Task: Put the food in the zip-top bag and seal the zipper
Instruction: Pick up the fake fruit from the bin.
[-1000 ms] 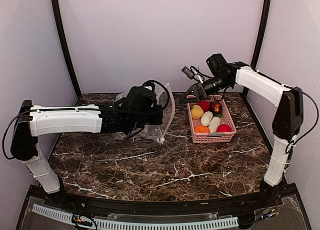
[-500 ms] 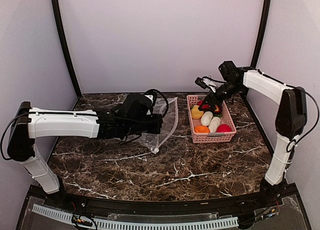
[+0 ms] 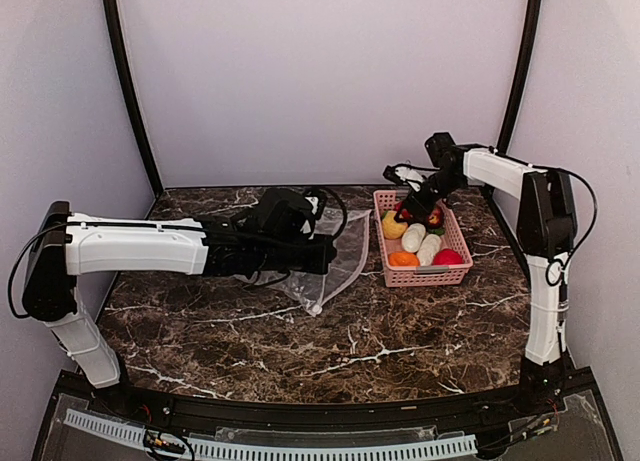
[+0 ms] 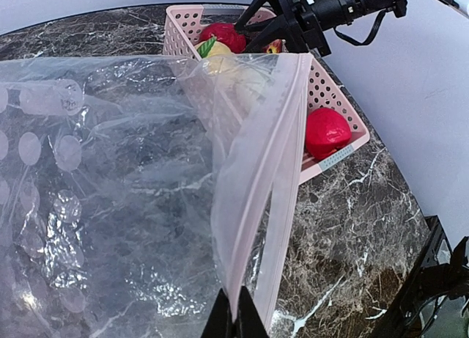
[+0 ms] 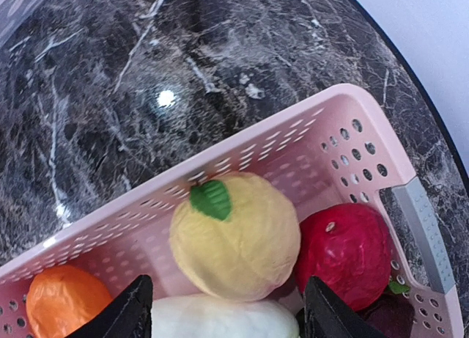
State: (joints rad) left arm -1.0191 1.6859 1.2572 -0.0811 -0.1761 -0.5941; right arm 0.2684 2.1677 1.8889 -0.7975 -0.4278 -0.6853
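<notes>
With the left gripper point(image 4: 234, 310) pinched on the bag point(image 4: 110, 206) at its zipper point(image 4: 275, 177), just left of the basket point(image 5: 322, 140) by the far right corner, lower the spread-open right gripper point(image 5: 229, 309) astride the yellow fruit point(image 5: 234, 235) and close gently.

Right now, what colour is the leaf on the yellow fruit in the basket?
Green. The leaf on the yellow fruit shows best in the right wrist view.

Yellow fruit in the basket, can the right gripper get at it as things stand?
Probably yes. The right gripper hangs open over the basket and the yellow fruit lies uncovered just ahead of its fingers. The red fruit and a white piece press close, so a finger may nudge them.
</notes>
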